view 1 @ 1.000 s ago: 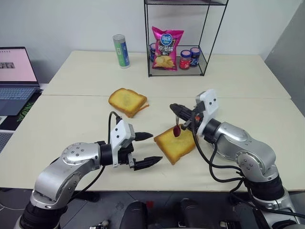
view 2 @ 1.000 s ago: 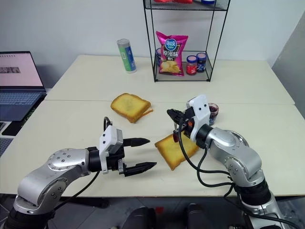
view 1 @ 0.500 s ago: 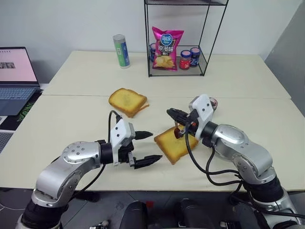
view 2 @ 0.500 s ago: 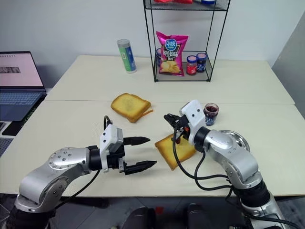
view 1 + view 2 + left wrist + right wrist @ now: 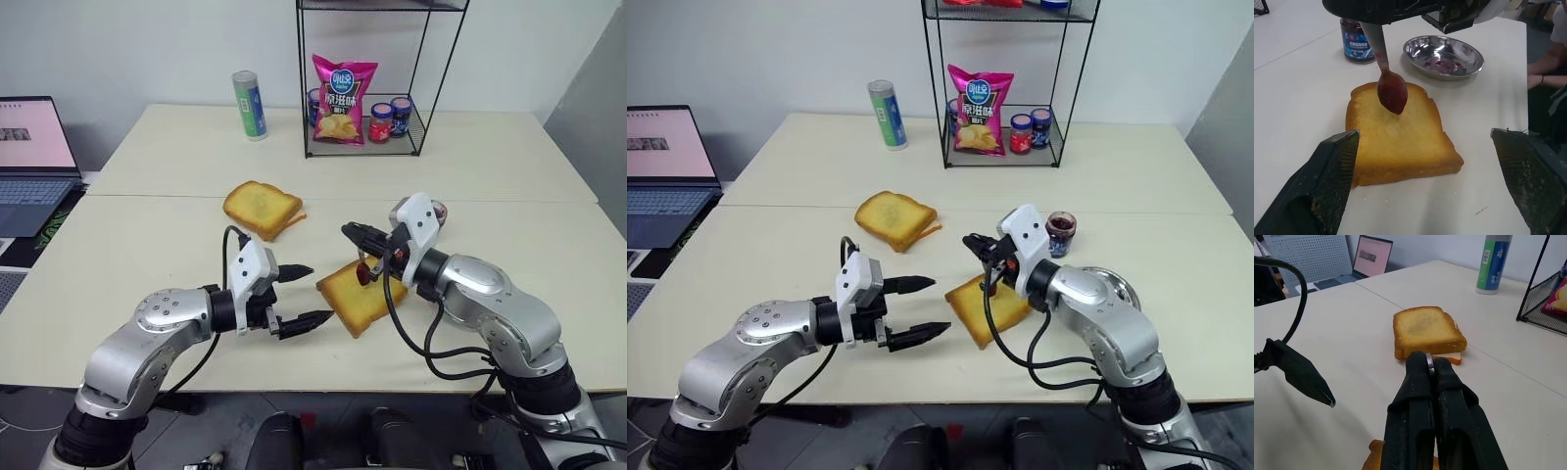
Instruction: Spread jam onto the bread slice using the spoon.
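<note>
The bread slice [image 5: 360, 295] lies flat on the table [image 5: 127, 245], and the right gripper [image 5: 359, 234], pinching the spoon [image 5: 1387, 73], holds its jam [image 5: 1392, 92]-loaded bowl just above the slice. The left gripper [image 5: 304, 294] hovers beside the slice, its 2 fingers spread.

Head stereo pair overlooking table [image 5: 147, 245], wrist cameras close, sharing toast [image 5: 1400, 142]

Silver rounded arm shells, black joint bands, white wrist camera housings, looping black cables, tapered black gripper fingers [image 5: 302, 319]
</note>
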Robot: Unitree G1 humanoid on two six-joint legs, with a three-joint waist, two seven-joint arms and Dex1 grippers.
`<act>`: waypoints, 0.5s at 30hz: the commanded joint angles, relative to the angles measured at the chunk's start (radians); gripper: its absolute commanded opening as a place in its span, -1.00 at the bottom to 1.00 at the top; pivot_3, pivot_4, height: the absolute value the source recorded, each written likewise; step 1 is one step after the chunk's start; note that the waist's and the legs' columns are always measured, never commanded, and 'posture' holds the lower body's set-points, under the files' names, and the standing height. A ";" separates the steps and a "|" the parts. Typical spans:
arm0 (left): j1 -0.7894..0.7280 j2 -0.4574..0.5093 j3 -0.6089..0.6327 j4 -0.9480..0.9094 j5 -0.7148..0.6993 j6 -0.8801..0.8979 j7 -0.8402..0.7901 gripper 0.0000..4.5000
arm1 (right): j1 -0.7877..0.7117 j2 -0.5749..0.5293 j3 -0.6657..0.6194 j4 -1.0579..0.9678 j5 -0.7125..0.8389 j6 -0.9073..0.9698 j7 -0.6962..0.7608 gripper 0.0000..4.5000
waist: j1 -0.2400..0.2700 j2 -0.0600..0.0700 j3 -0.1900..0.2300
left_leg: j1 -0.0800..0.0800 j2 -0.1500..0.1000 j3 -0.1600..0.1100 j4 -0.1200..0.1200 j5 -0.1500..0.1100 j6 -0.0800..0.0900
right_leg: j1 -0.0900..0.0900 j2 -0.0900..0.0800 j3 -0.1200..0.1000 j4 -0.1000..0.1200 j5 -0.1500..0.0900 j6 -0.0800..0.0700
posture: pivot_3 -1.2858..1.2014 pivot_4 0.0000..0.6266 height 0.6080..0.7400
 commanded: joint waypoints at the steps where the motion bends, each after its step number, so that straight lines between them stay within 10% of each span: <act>1: -0.011 0.006 0.007 -0.026 -0.006 -0.013 -0.003 1.00 | -0.005 0.043 -0.028 -0.022 0.014 -0.007 -0.005 -0.99 | 0.000 0.000 0.000 | 0.000 0.000 0.000 0.000 0.000 0.000 | 0.000 0.000 0.000 0.000 0.000 0.000 | 0.03 -0.52 1.00; 15: -0.012 0.008 0.007 -0.034 -0.009 -0.003 0.003 1.00 | 0.052 0.137 -0.055 0.131 -0.018 -0.035 -0.006 -0.99 | -0.001 0.000 0.000 | 0.000 0.000 0.000 0.000 0.000 0.000 | 0.000 0.000 0.000 0.000 0.000 0.000 | 0.03 -0.52 1.00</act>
